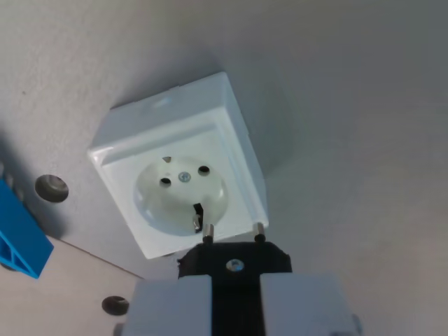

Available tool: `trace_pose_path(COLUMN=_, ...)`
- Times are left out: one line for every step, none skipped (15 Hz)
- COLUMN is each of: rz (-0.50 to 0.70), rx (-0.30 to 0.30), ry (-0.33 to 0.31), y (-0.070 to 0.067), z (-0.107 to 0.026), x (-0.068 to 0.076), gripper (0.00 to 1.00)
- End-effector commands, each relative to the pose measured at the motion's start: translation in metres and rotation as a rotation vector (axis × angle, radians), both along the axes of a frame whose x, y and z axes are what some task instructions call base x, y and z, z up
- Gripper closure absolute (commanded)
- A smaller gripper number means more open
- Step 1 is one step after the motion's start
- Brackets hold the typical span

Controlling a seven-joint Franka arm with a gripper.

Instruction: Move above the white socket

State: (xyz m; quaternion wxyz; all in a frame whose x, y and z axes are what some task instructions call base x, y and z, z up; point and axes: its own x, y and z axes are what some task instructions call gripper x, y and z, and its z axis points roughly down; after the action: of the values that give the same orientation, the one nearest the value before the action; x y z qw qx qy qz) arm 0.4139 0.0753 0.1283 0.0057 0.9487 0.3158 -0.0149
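Wrist view: white socket (180, 183) sits mid-frame on a grey surface (350, 105), square housing tilted so its top edge rises to the right. No readable brand or writing on it. Round recess faces the camera, with two pin holes on a line rising toward the wrist view's right, a centre screw between them and an earth clip at the recess's lower edge. Black plug (234, 262) sits just below the socket, two metal pins pointing up, tips overlapping the socket's lower edge. Gripper (236, 308) fingers (171, 308) are closed on the plug body from both sides. Blue plastic part (17, 234) at left edge, well apart. Two round holes (52, 187) in the surface nearby.
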Motion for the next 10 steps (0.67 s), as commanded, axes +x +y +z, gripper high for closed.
trace_pose_path(rz=0.198, rx=-0.022, ry=-0.123, y=0.002, z=-0.009, x=-0.009, gripper=1.0)
trace_pose_path(rz=0.203, rx=-0.023, ry=-0.125, y=0.004, z=-0.011, x=-0.011, gripper=1.0)
trace_pose_path(rz=0.203, rx=-0.025, ry=-0.126, y=0.005, z=-0.013, x=-0.012, gripper=1.0)
trace_pose_path(rz=0.203, rx=-0.027, ry=-0.126, y=0.006, z=-0.015, x=-0.014, gripper=1.0)
trace_pose_path(rz=0.201, rx=-0.029, ry=-0.125, y=0.007, z=-0.017, x=-0.015, gripper=1.0)
trace_pose_path(rz=0.2, rx=-0.031, ry=-0.122, y=0.008, z=-0.018, x=-0.015, gripper=1.0)
trace_pose_path(rz=0.198, rx=-0.03, ry=-0.121, y=0.009, z=-0.02, x=-0.016, gripper=1.0)
trace_pose_path(rz=0.193, rx=-0.03, ry=-0.122, y=0.01, z=-0.021, x=-0.016, gripper=1.0)
trace_pose_path(rz=0.187, rx=-0.03, ry=-0.122, y=0.011, z=-0.022, x=-0.017, gripper=1.0)
trace_pose_path(rz=0.181, rx=-0.03, ry=-0.122, y=0.011, z=-0.023, x=-0.017, gripper=1.0)
